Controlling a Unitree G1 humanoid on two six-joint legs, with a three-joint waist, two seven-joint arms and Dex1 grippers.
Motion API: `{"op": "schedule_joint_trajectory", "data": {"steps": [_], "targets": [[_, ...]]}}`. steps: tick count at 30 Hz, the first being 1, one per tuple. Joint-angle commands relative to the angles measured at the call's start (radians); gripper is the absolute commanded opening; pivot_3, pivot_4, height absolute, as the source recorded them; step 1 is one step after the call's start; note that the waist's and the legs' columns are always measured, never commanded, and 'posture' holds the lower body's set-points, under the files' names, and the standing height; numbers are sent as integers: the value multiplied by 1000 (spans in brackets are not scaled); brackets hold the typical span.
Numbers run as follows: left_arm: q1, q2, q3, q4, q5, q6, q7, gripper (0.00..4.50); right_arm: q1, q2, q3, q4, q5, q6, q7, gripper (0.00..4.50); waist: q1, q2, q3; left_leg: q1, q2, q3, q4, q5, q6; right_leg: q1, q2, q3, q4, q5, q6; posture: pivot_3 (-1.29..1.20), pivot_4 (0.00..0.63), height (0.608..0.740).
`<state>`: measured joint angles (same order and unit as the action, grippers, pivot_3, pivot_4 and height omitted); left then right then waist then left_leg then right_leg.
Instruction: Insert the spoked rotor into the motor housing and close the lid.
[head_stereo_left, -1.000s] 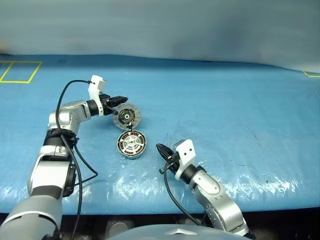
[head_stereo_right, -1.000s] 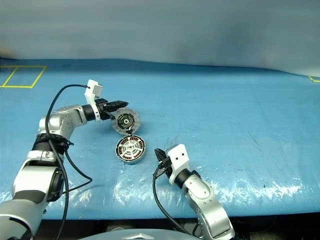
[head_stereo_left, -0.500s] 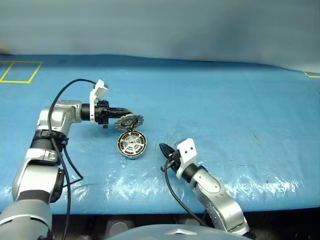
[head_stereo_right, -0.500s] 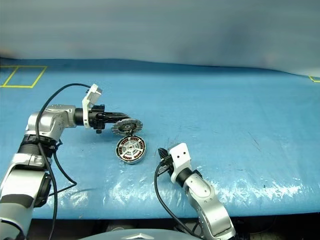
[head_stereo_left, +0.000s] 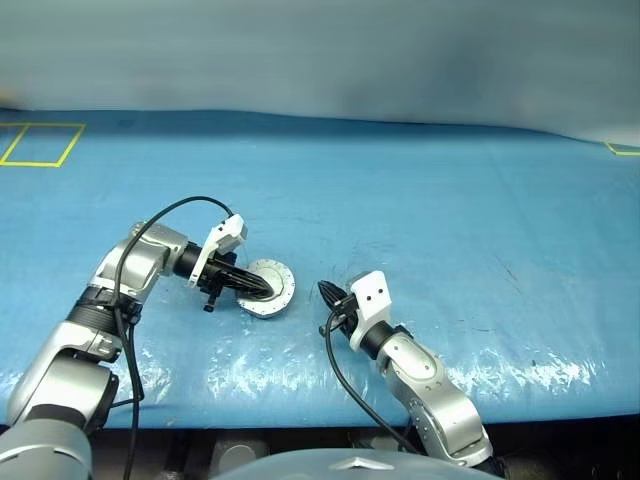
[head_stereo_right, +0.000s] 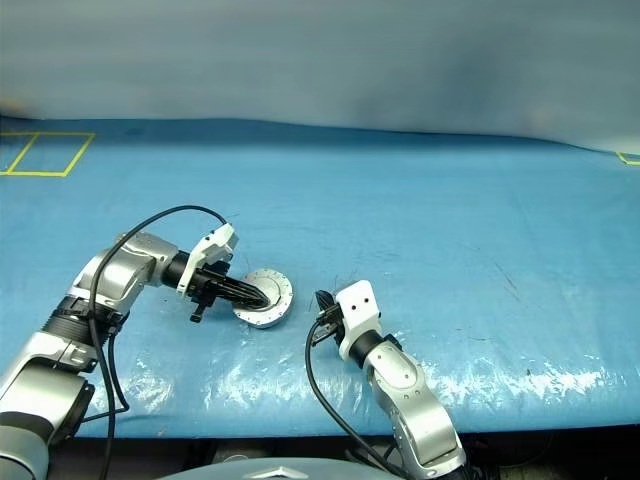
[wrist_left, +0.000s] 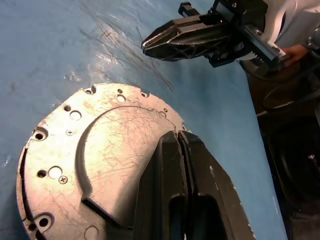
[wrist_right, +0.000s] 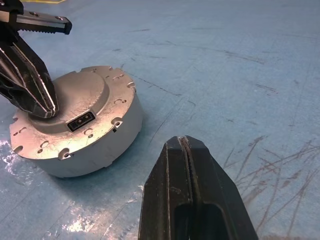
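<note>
Silver scratched round lid (wrist_left: 107, 150), bossed.

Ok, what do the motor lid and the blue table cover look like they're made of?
The lid looks like bare metal, probably aluminium: dull silver-grey, fine scratches, drilled holes and small screws. The table cover looks like a glossy blue plastic-coated sheet, going by its shine, wrinkles and dark scuff lines, though the exact material is uncertain.
</note>
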<state>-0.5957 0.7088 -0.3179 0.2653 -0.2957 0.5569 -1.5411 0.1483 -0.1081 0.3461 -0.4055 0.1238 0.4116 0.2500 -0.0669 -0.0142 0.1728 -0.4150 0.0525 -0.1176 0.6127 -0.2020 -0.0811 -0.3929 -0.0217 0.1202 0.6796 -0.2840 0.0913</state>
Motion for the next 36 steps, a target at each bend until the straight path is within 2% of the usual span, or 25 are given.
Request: {"op": "schedule_joint_trajectory", "data": {"steps": [1, 4, 7, 9, 10, 13, 18, 22, 24, 31, 36], "targets": [[49, -22, 140, -123, -67, -21, 109, 42, -4, -2, -15, -116, 30, 62, -2, 0, -2, 0, 0, 0, 0, 0, 0, 0, 0, 0, 0, 0, 0, 0, 0, 0, 150, 740], [104, -81, 282, -261, -144, 11, 272, 42, -30, -25, -29, -181, 47, 136, 10, 0, 3, 0, 0, -1, 0, 0, 0, 0, 0, -1, 0, 0, 0, 0, 0, 0, 150, 740], [236, -141, 391, -458, -171, 1, 454, 42, -100, -84, -29, -227, 49, 196, 56, 0, -1, 1, 0, -1, 0, 0, 1, 0, 0, 0, 0, 0, 0, 0, 0, 0, 150, 740], [358, -182, 418, -582, -146, -58, 546, 42, -163, -112, -31, -223, 55, 250, 73, 0, -4, 1, 0, 0, 0, 2, 1, 0, 0, 0, -1, 1, 0, 1, -1, 0, 150, 740], [428, -205, 418, -635, -105, -119, 593, 9, -200, -134, -20, -211, 35, 266, 77, 183, -5, 1, 0, 1, 0, 1, 1, 0, 0, 0, -1, 1, 0, 1, -2, 0, 150, 740], [624, -292, 420, -756, -35, -227, 742, 0, -298, -188, 15, -182, 20, 299, 125, 903, -1, 0, 0, 1, 0, 1, 0, 0, 0, 1, -1, 1, 0, 3, -4, 0, 150, 740], [900, -487, 392, -854, 50, -414, 961, 0, -397, -219, 52, -114, 66, 287, 250, 2602, 9, 0, 0, 1, -1, 1, 3, 0, 0, 4, -2, 1, -1, 3, -2, 0, 150, 740], [1080, -531, 314, -841, 145, -579, 1010, 0, -462, -211, 84, -19, 61, 257, 309, 4015, 6, 0, 0, 2, -1, 1, 5, 0, 0, 6, -2, 1, -3, 0, -2, 0, 150, 740], [1145, -562, 294, -830, 146, -618, 1046, 0, -490, -189, 97, 26, 57, 245, 320, 4469, 5, 0, 0, 2, -1, 2, 6, 0, 1, 6, -2, 1, -3, -1, -3, 0, 150, 740], [1224, -562, 269, -729, 164, -768, 1072, 0, -553, -106, 137, 164, 39, 212, 344, 4469, -1, 0, 0, 1, -1, 3, 7, 0, 1, 3, -2, 2, -2, 0, -3, 0, 150, 740], [1132, -568, 266, -653, 148, -765, 1093, 0, -600, -78, 150, 249, 30, 172, 376, 4469, -1, 0, 0, -1, -1, 2, 6, 0, 1, 1, -2, 1, -2, 0, -3, 0, 150, 740]]}}
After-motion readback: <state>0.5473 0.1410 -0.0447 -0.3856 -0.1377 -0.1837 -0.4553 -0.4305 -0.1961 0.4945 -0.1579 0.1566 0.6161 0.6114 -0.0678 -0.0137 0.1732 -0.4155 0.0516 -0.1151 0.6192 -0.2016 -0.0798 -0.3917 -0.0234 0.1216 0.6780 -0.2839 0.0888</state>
